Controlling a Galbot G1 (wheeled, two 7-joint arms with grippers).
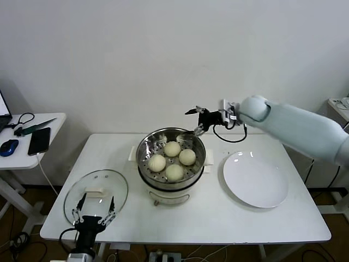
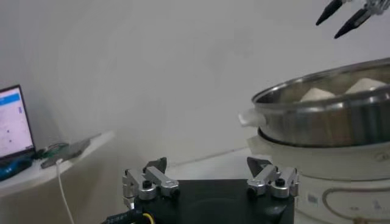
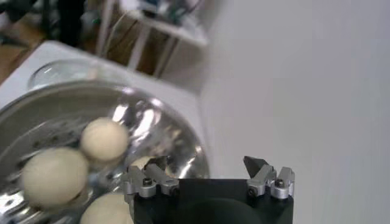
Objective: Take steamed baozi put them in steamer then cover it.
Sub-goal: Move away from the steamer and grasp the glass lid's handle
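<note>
Four steamed baozi (image 1: 173,160) in the steamer (image 1: 146,164), right hand (image 1: 197,121) open, empty, just above its far rim, cover (image 1: 96,194) flat on the surface (image 1: 218,218) beneath the open left hand (image 1: 94,213)

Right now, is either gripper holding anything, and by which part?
Nothing is held. The right gripper is open above the steamer; the left gripper is open near the cover.

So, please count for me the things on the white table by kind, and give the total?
Steamed baozi, all inside the steamer: 4
Steamer: 1
Glass cover, lying flat on the table: 1
White plate, bare: 1
Total: 7
</note>
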